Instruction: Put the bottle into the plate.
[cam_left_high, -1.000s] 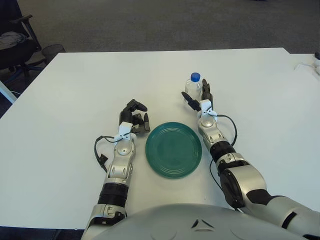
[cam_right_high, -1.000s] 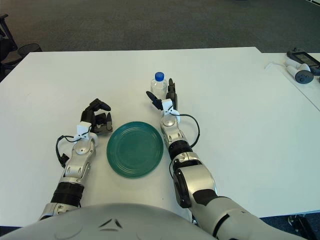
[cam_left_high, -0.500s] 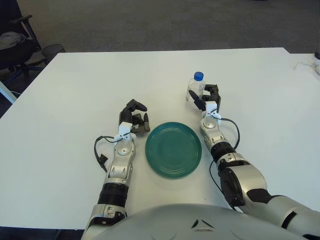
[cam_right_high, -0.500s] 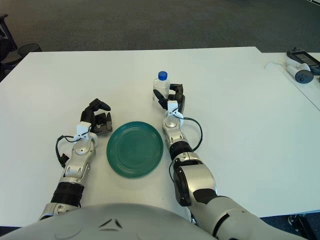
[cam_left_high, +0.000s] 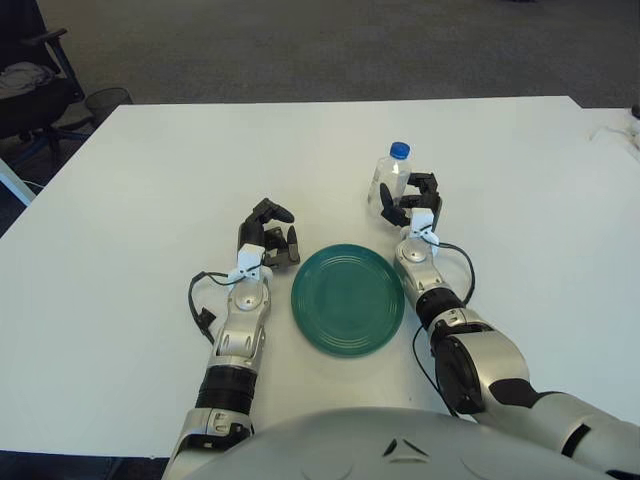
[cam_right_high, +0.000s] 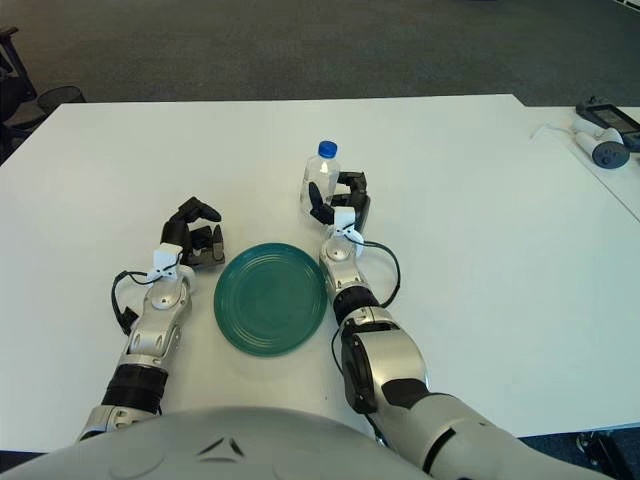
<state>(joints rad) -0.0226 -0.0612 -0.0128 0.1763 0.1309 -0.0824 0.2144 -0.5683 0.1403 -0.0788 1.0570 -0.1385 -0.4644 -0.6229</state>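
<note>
Bottle (cam_left_high: 391, 181): clear, blue cap, roughly upright with a slight lean, just beyond the plate's (cam_left_high: 348, 299) far-right edge. Can't tell if its base is on the table (cam_left_high: 150, 180) or just lifted off.

Right hand (cam_left_high: 415, 200) is right beside the bottle, on the side away from the plate's centre, fingers wrapped around the lower body. Looks like a closed grasp on the bottle, thumb side toward the plate. Forearm runs back along the plate's right rim.

Plate: green, nothing in it, near the table's front edge between the two forearms.

Left hand (cam_left_high: 267, 238) shows just off the plate's upper-left rim, fingers curled in, holding nothing. Idle.

Step, as I read it: grasp done or being finalised, transport not started, since the bottle is outside the plate.

Next move needs:
- lift enough to clear the plate rim
- short carry toward the robot and slightly left, to plate centre
- keep the bottle vertical; the grip sits low and the bottle is tall, so it may tip on set-down
- lower until the base sits flat inside the rim, then open the fingers and back off away from the plate without clipping the bottle

Off the plate's far right, at the table's edge, some white gear (cam_right_high: 600, 145). Not relevant.
</note>
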